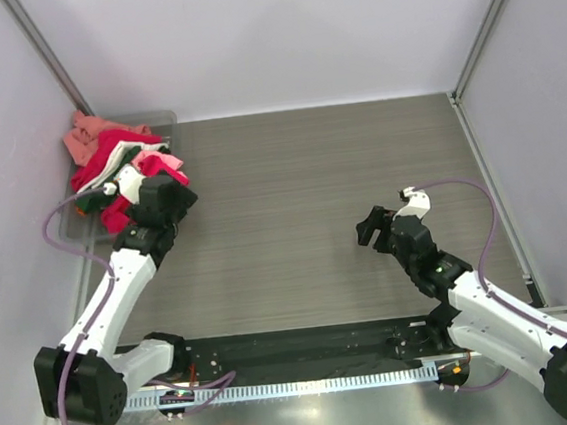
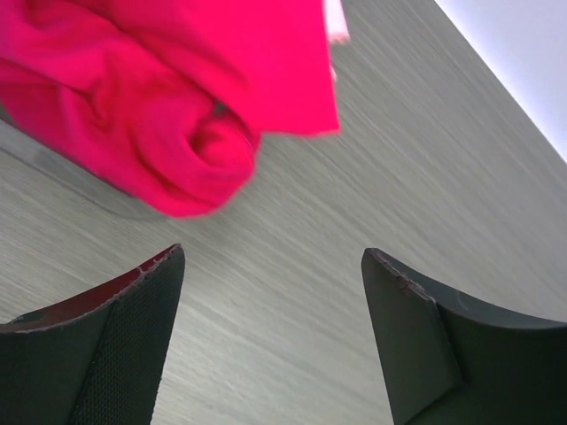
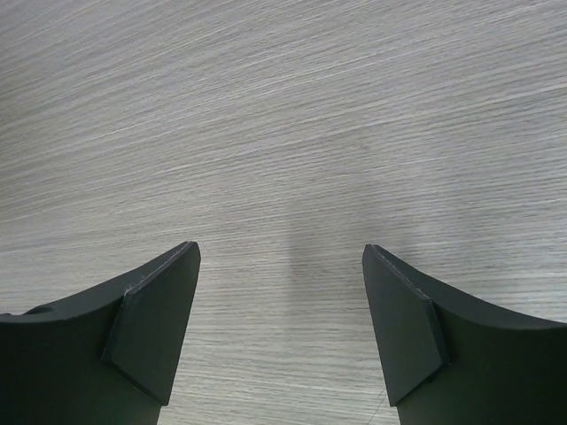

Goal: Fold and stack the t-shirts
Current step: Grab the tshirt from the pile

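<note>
Nearness decides this one. The right tool (image 3: 279, 252), closest to the arm bases, hangs over bare surface (image 1: 309, 160) on the right side. Its jaws are spread, nothing is between them, and no cloth shows in its wrist view. It sits well apart from the work.

Farther out on the left, the left tool (image 2: 270, 257) also has its jaws wide and empty, and it is aimed toward the far-left corner. Just beyond its fingertips and slightly left of its centre line, a rolled lump of the crimson t-shirt (image 2: 177, 124) bulges down toward the surface. It is close to the tips but not yet between them.

Farthest back, the rest of the t-shirts (image 1: 118, 158) lie heaped in a clear bin (image 1: 169, 116) against the left wall. Pink, red, white and a dark one are tangled together, and the heap's long side runs along that wall.

The left arm is plainly the one to reach. In my judgement it needs a short advance forward and a little leftward so the jaws straddle the crimson roll. None of the shirts has been folded or stacked on the open surface.
</note>
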You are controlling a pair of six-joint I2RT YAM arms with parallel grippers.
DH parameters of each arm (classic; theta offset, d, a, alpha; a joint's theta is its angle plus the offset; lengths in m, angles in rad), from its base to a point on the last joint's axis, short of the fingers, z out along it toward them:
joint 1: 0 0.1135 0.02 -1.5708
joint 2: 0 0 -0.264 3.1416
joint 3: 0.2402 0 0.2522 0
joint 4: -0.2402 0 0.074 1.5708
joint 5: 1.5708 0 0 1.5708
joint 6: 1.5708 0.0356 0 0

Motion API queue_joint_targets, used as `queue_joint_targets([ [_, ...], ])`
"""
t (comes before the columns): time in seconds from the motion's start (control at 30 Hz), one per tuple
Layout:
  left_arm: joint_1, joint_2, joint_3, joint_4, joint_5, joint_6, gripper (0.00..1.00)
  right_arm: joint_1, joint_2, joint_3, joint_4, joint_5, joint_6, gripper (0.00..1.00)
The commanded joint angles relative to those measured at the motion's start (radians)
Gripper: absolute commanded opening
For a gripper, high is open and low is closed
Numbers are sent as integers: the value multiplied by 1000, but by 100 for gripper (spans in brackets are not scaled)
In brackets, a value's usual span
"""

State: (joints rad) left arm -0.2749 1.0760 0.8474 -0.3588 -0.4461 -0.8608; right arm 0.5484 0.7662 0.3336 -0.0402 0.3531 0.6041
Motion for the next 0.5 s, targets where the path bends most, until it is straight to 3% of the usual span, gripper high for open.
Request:
queue_joint_targets([
  [0.0, 58, 59, 88, -69, -87, -47, 81, 1, 7, 4, 20, -5, -6, 80],
  [0.2, 78, 192, 203, -78, -258, -29, 74, 2, 38, 15, 19, -17, -7, 80],
  [0.4, 135, 337, 294, -26, -209, 19, 61, 2, 39, 16, 20, -17, -10, 80],
  [0.47, 143, 386, 327, -35, -181, 13, 61, 2, 39, 16, 20, -16, -10, 80],
])
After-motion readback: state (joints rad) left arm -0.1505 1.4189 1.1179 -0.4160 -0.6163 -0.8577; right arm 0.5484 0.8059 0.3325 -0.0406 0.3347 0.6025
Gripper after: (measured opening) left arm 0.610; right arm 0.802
